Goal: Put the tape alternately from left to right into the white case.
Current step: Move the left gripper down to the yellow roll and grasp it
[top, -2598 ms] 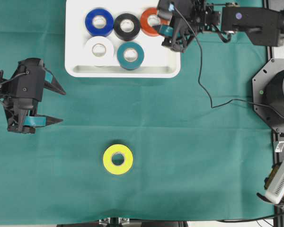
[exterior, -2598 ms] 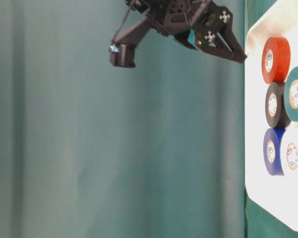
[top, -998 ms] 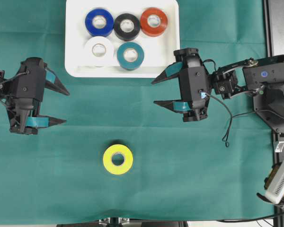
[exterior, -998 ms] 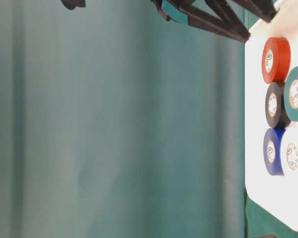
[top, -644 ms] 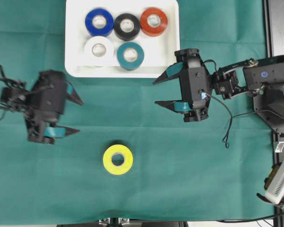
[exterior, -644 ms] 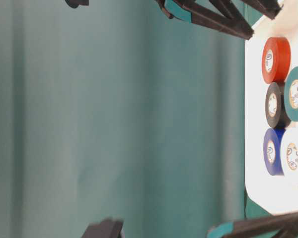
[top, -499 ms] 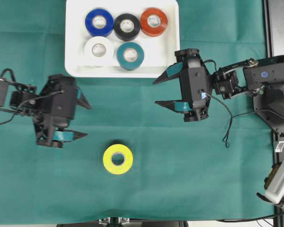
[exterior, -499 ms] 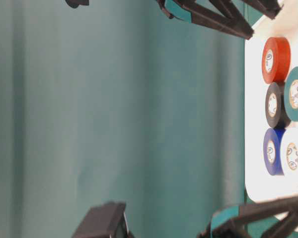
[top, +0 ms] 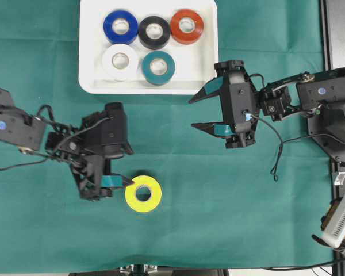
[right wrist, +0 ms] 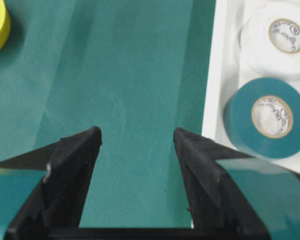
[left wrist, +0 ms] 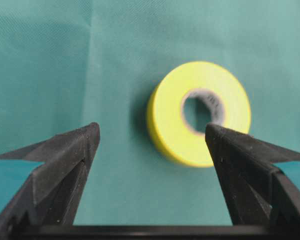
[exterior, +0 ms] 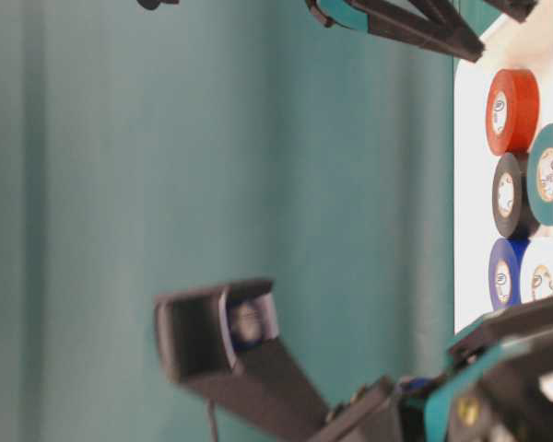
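Observation:
A yellow roll of tape (top: 143,194) lies flat on the green cloth, outside the white case (top: 209,63). My left gripper (top: 130,168) is open just left of this roll. In the left wrist view the yellow roll (left wrist: 200,112) lies ahead of the open left gripper (left wrist: 151,128), offset toward the right finger, with nothing between the fingers. The case holds blue (top: 121,26), black (top: 154,32), red-orange (top: 187,26), white (top: 120,61) and teal (top: 158,67) rolls. My right gripper (top: 191,113) hangs open and empty beside the case's lower right corner.
The whole table is covered by green cloth (top: 218,218). The right arm's base (top: 339,121) and a trailing cable (top: 276,155) sit at the right edge. In the right wrist view, the case's rim (right wrist: 210,100) runs just right of the open right gripper (right wrist: 137,131).
My left arm has swung right and down from the table's left edge until its open fingers reach the yellow roll. The right gripper has moved from the case's upper right down to beside its lower right corner.

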Robot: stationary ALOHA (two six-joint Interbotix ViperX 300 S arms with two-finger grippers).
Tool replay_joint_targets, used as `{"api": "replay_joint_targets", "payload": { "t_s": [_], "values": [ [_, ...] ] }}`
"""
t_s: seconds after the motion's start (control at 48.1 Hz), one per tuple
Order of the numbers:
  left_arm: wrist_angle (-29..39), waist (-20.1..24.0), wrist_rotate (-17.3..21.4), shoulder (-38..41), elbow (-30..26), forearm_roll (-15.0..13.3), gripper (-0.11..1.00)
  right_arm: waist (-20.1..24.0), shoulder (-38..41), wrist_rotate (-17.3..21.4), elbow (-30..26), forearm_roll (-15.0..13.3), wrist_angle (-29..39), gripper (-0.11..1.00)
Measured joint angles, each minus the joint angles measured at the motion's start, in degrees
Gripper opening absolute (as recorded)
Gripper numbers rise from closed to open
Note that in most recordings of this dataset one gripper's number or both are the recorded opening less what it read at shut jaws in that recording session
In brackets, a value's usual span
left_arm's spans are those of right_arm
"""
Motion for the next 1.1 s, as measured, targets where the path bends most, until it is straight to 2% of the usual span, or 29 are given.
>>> {"api": "replay_joint_targets", "payload": {
  "t_s": [0.166,0.27,0.395,0.499,1.102],
  "values": [
    [1.1,-0.4,-7.8,1.9,-2.5,0.0,0.47,0.1,0.0,0.0,0.5,0.0,0.1,0.64],
    [3.1,-0.5,-11.2,3.2,-3.5,0.0,0.47,0.1,0.1,0.0,0.7,0.0,0.0,0.64],
    [6.5,-0.5,-13.4,4.7,-4.8,0.1,0.47,0.1,0.0,0.0,1.0,0.0,0.0,0.64],
    [9.4,-0.6,-14.3,5.7,-6.3,0.0,0.47,0.1,0.1,0.0,1.1,0.0,0.0,0.64],
    [19.8,-1.0,-14.6,9.9,-13.8,0.0,0.47,0.1,0.1,0.0,1.6,0.0,0.0,0.64]
  ]
}}
